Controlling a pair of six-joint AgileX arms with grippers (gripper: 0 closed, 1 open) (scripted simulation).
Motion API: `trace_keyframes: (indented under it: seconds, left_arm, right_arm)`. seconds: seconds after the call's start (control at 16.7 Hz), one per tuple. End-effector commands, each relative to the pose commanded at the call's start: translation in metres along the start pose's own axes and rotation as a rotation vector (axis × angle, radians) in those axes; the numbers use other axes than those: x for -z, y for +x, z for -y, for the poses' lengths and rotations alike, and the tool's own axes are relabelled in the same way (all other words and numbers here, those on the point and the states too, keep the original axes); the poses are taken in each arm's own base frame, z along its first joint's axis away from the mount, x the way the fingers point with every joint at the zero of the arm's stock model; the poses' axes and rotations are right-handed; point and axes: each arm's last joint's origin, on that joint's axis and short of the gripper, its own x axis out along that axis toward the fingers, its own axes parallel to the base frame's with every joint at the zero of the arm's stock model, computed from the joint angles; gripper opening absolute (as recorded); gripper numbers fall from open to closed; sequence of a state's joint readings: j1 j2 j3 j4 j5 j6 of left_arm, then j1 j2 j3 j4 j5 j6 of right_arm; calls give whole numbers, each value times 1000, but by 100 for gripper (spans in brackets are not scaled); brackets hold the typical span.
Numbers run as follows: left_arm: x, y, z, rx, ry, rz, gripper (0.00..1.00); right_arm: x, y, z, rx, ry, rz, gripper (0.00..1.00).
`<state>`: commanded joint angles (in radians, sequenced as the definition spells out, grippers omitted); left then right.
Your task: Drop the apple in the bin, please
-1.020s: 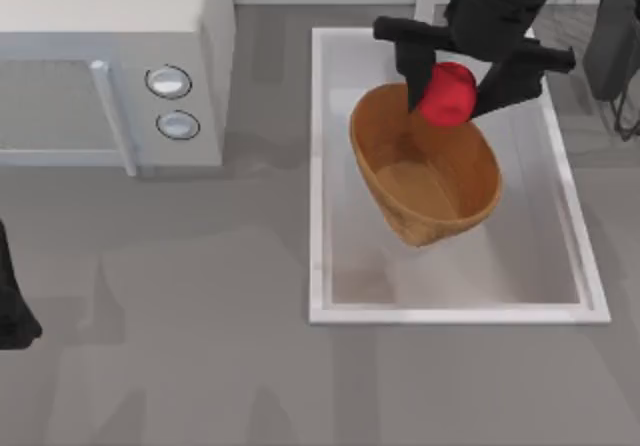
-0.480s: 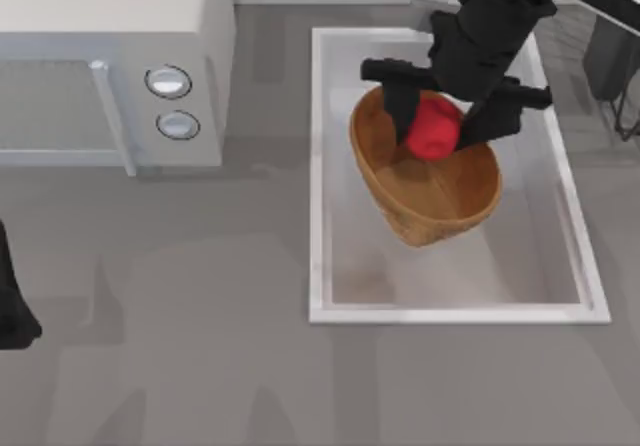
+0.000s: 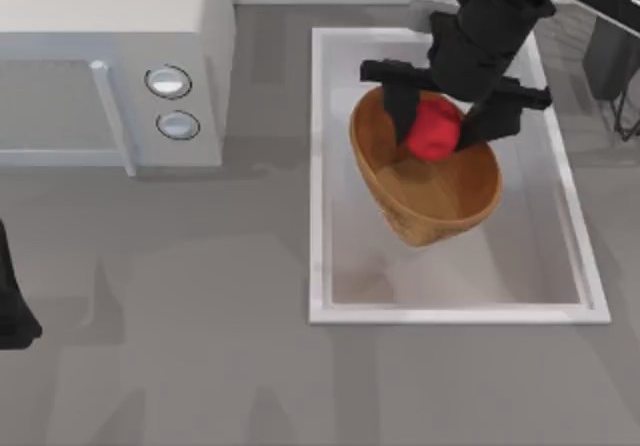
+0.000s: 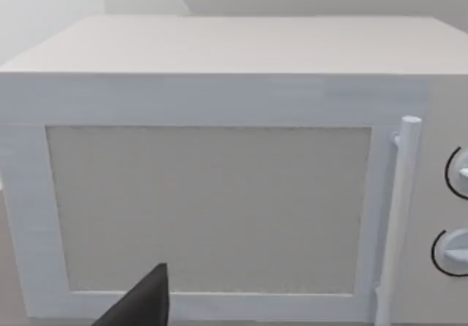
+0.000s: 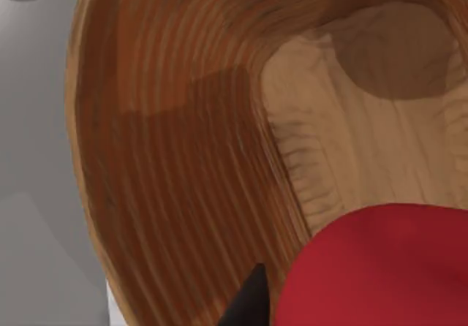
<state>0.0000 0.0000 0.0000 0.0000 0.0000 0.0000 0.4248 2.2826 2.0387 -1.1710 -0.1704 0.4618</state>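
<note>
The red apple (image 3: 432,129) hangs over the back part of the brown woven bin (image 3: 440,201), inside its rim. My right gripper (image 3: 438,131) is shut on the apple, one black finger on each side of it. The right wrist view looks down into the bin's ribbed wall (image 5: 168,143) and flat bottom, with the apple (image 5: 380,267) close up and a dark fingertip (image 5: 248,300) beside it. My left arm (image 3: 10,311) is parked at the table's left edge.
The bin lies in a white rectangular sink basin (image 3: 450,314) at the right. A white microwave (image 3: 110,66) stands at the back left, and the left wrist camera faces its door (image 4: 212,194). Grey table stretches across the front.
My right gripper carried the apple from above the bin's back rim forward and lower, to a spot over the bin's inside, then stopped. The left arm stayed still.
</note>
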Motion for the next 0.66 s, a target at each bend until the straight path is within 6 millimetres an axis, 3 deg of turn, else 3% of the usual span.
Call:
trace_keyframes:
  seconds: [0.3, 0.66]
  left_arm:
    - [0, 0, 0, 0, 0, 0, 100]
    - [0, 0, 0, 0, 0, 0, 100]
  right_arm:
    - [0, 0, 0, 0, 0, 0, 98]
    - [0, 0, 0, 0, 0, 0, 100]
